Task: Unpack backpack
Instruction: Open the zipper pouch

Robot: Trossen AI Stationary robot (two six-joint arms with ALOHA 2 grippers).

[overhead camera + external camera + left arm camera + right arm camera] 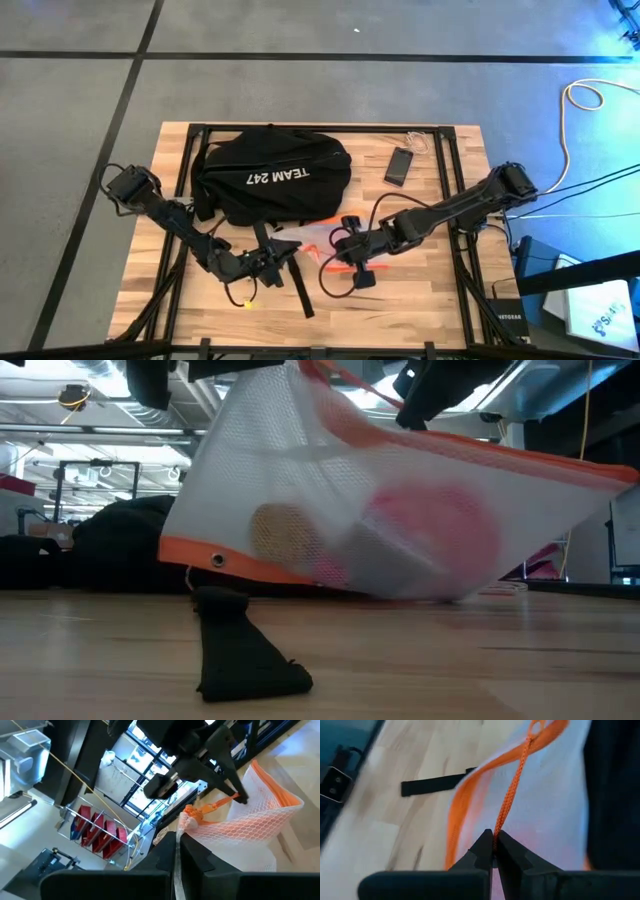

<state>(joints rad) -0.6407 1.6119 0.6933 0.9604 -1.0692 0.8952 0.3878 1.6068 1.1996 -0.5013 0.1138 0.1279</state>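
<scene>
The backpack (272, 178) lies flat on the far half of the wooden counter (420, 300), white lettering facing up, its black straps (268, 240) trailing toward the near edge; in the low view it shows as a dark heap (120, 535) behind the other things. Just in front of it, between the two arms, a white mesh bag (312, 238) with orange trim is lifted off the counter; the low view shows it hanging tilted (400, 510), one end nearly down on the wood, with blurred round shapes inside, one tan and one pink. A loose black strap end (240, 650) lies on the counter under the bag's lower end.

The left hand (283, 262) is near the counter's front, beside the straps; its fingers (200, 857) are closed on a fold of the bag's white mesh at the orange-trimmed edge. The right hand (338, 242) reaches in from the other side; its fingertips are pinched together on the bag's orange cord (512, 795), which runs taut from the fingers (484, 847) up to the trim.

A small flat black phone (399, 166) rests on the counter just beside the backpack, on the right arm's side, with a thin white cable (418, 142) near it.
</scene>
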